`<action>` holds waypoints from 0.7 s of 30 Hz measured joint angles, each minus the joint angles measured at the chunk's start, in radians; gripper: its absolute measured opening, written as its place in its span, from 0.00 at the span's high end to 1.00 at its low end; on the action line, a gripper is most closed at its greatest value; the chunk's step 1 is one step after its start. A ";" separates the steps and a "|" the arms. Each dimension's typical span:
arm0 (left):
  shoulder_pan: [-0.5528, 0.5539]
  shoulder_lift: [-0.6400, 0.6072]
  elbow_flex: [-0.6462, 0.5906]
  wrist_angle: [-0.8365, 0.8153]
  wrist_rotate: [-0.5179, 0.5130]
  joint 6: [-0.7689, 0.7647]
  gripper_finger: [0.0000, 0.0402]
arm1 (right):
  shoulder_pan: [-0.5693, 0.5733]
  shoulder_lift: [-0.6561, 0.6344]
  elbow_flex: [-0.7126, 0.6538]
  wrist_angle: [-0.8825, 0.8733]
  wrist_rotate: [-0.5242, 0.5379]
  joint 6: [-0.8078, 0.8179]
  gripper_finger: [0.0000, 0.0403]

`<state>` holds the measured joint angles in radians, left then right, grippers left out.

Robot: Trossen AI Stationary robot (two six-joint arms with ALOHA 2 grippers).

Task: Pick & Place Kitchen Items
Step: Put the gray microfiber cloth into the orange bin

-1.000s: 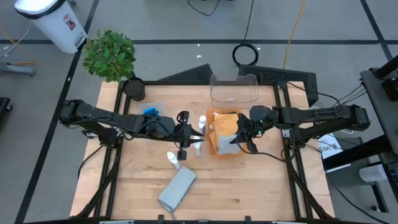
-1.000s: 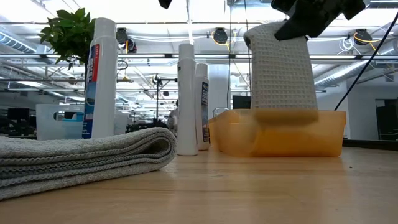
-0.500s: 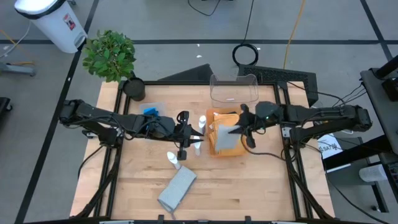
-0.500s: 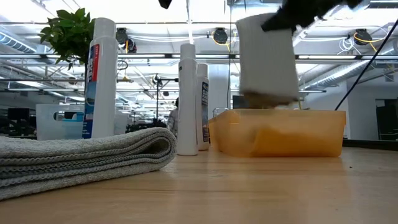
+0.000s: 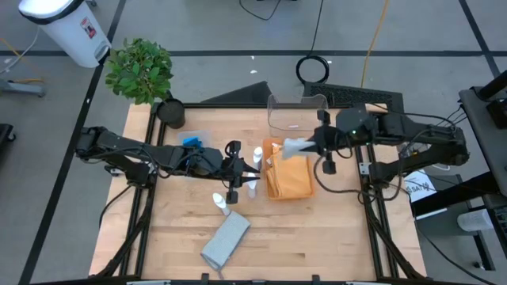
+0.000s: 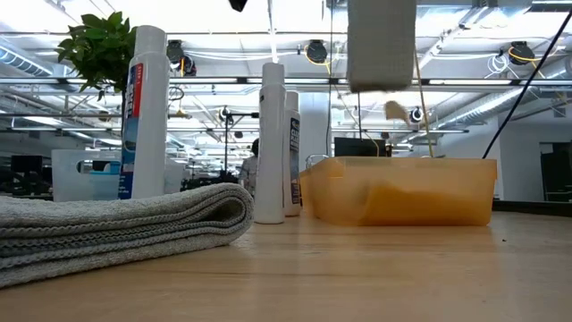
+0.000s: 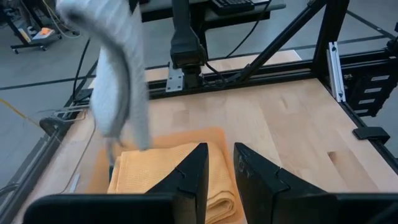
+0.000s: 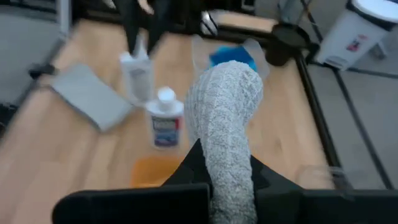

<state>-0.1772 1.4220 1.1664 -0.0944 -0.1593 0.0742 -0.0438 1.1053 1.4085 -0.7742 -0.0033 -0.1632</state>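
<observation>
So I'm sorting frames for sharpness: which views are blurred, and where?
Right wrist view: the bottles and table are smeared, the held grey cloth fairly crisp. Left wrist view: that hanging cloth is streaked. Low view: sharp, with bright ceiling lights behind. High view: clear.

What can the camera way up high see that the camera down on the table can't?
Only the high view shows the two dark arms. Only the low view shows the ceiling lights of the room behind. Both show the grey folded cloth lying on the table, the orange rectangular tray, the white bottles with blue labels and the pale grey waffle cloth hanging from the right gripper.
</observation>
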 joint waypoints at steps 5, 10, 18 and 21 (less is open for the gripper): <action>0.000 0.000 0.000 0.000 0.000 0.000 0.81 | -0.001 0.002 0.007 -0.014 -0.001 0.101 0.99; 0.000 0.000 0.000 0.000 0.000 -0.008 0.81 | 0.018 0.019 -0.043 -0.018 -0.012 0.118 0.99; 0.000 0.000 0.000 0.000 0.000 -0.008 0.81 | 0.019 0.019 -0.211 0.118 -0.042 0.150 0.99; 0.000 0.000 0.000 0.000 0.000 -0.008 0.81 | 0.019 0.018 -0.260 0.154 -0.079 0.152 0.99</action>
<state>-0.1772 1.4219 1.1664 -0.0948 -0.1589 0.0662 -0.0250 1.1236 1.1483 -0.6203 -0.0826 -0.0110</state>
